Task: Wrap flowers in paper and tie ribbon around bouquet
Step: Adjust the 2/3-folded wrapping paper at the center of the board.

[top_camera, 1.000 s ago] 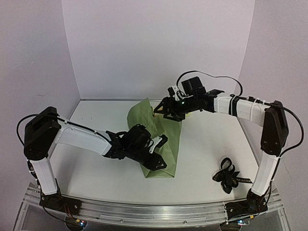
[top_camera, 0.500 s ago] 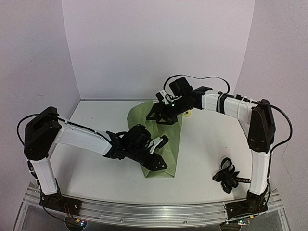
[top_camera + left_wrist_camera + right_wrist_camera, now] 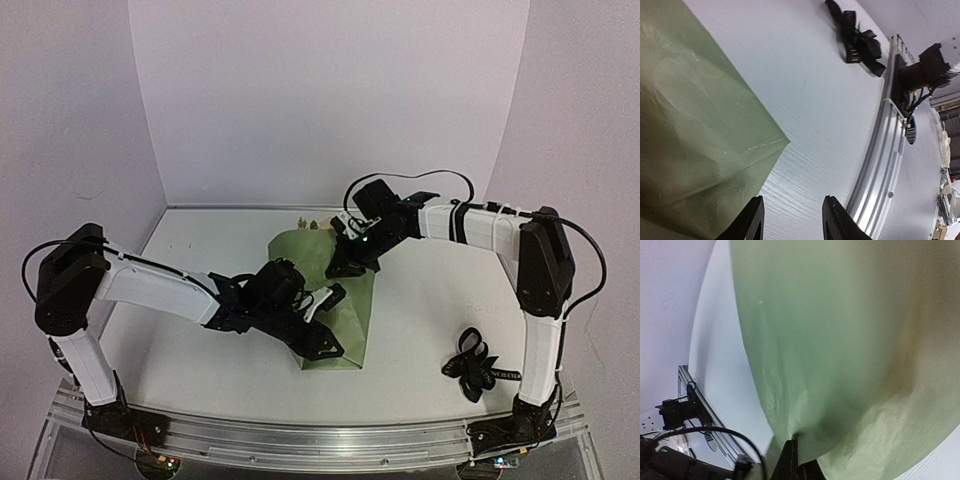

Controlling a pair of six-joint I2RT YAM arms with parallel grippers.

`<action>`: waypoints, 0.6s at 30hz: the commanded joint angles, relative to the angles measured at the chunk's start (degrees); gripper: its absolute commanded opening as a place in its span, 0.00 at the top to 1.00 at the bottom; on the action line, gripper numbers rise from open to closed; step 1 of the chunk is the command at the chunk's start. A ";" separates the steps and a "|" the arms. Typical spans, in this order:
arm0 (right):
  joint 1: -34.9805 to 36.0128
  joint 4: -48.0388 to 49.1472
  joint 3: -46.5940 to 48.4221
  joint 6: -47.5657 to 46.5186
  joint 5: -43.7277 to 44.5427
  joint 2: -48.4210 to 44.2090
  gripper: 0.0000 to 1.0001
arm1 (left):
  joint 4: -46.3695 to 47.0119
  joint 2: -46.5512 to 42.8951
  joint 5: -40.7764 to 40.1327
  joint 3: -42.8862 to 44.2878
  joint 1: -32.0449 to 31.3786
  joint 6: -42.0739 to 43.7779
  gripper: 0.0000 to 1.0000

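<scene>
On the table (image 3: 430, 300), paper (image 3: 355, 312) between tight right jaws, ribbon (image 3: 475, 368) aside.

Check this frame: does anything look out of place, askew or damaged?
Nothing spilled or broken. The ribbon lies in a tangled heap, apart from the creased paper; the flowers barely peek past its far edge.

Pale lettering on the ribbon (image 3: 474, 366) is too small to read
</scene>
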 commanded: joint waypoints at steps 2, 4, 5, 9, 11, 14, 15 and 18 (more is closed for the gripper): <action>-0.48 -0.66 -6.54 -3.58 4.53 -6.07 1.00 | 1.89 -10.37 5.90 -3.56 -0.50 -1.12 0.58; -1.03 -0.02 -8.35 -3.59 5.23 -6.91 1.00 | 2.11 -11.67 7.09 -5.31 -0.50 -1.78 0.58; -1.32 0.28 -9.07 -3.49 5.35 -7.18 1.00 | 2.35 -12.05 7.26 -5.86 -0.51 -2.26 0.59; -2.40 1.01 -10.52 -3.45 6.48 -7.56 1.00 | 5.37 -12.34 6.65 -8.29 0.22 -4.44 0.63; -3.02 1.28 -10.36 -3.24 6.92 -7.15 1.00 | 6.95 -12.11 6.86 -9.19 1.18 -5.64 0.64; -4.27 2.07 -8.79 -1.97 6.01 -5.57 1.00 | 8.72 -12.38 6.93 -9.84 2.17 -6.76 0.65; -4.63 2.24 -8.01 -1.55 5.48 -4.92 1.00 | 8.93 -12.64 6.95 -9.89 2.37 -6.96 0.65; -5.16 2.42 -4.68 -0.56 4.08 -2.73 1.00 | 9.82 -13.30 6.91 -10.42 3.02 -7.49 0.66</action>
